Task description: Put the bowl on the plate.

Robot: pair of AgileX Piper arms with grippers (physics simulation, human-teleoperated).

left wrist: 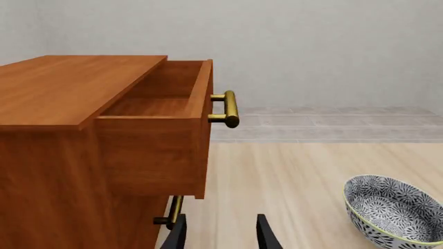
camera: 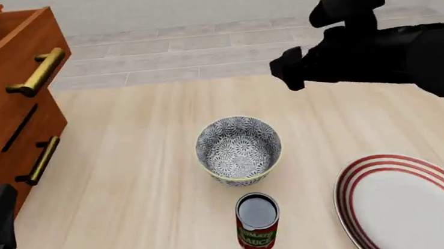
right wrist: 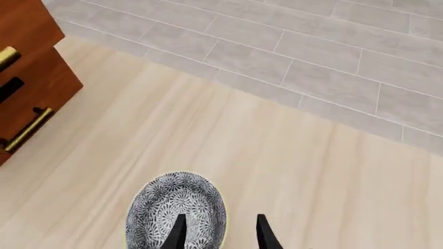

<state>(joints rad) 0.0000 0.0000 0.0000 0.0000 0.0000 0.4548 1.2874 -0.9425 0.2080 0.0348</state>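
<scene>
The bowl (camera: 238, 149), grey-blue floral with a cream rim, stands upright mid-table, also seen in the left wrist view (left wrist: 395, 210) and the right wrist view (right wrist: 173, 207). To its right and nearer me lies the white plate (camera: 410, 204) with red rings, with nothing on it. My right arm (camera: 360, 52) hovers high above the table beyond the bowl. Its gripper (right wrist: 220, 234) is open with nothing between the fingers, one finger overlapping the bowl's rim in that view. My left gripper (left wrist: 221, 236) is open and empty, low beside the cabinet, well left of the bowl.
A red tomato-sauce can (camera: 258, 222) stands upright just in front of the bowl. A wooden drawer cabinet (camera: 3, 101) fills the left side, its top drawer (left wrist: 155, 104) pulled open, with brass handles (left wrist: 229, 109). Grey tiled floor lies beyond the table.
</scene>
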